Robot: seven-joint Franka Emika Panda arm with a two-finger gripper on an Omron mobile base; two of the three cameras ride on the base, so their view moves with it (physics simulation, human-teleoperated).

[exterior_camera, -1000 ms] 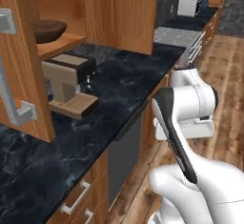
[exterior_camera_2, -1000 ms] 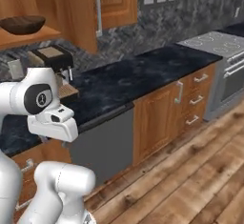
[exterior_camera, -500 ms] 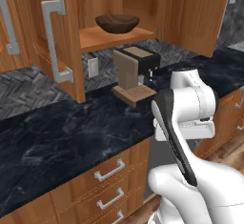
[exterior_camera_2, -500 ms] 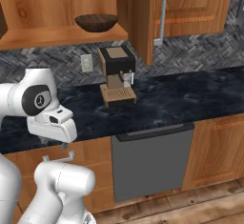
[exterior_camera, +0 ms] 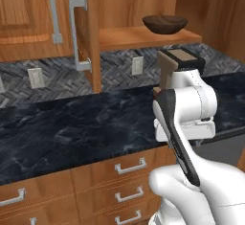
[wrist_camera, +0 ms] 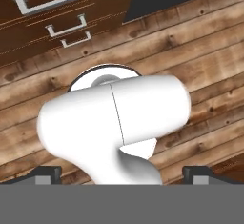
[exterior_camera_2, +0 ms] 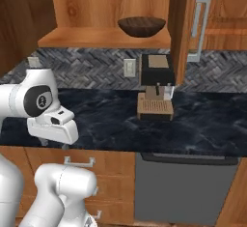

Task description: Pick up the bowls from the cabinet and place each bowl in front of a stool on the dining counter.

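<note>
Right base view: dark brown bowl sat on the cabinet shelf at 12 o'clock, not yet reached. Gripper pointed floorward, jaws released and empty, presumably stowed for travel.

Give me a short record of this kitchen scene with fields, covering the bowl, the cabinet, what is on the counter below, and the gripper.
bowl: dark brown bowl on the cabinet shelf, upright
cabinet: door swung open, grey bar handle showing
counter: black marble top with a coffee machine standing below the bowl
wall: herringbone tile with an outlet
gripper: gripper open, holding nothing, pointing down at the wooden floor
</note>
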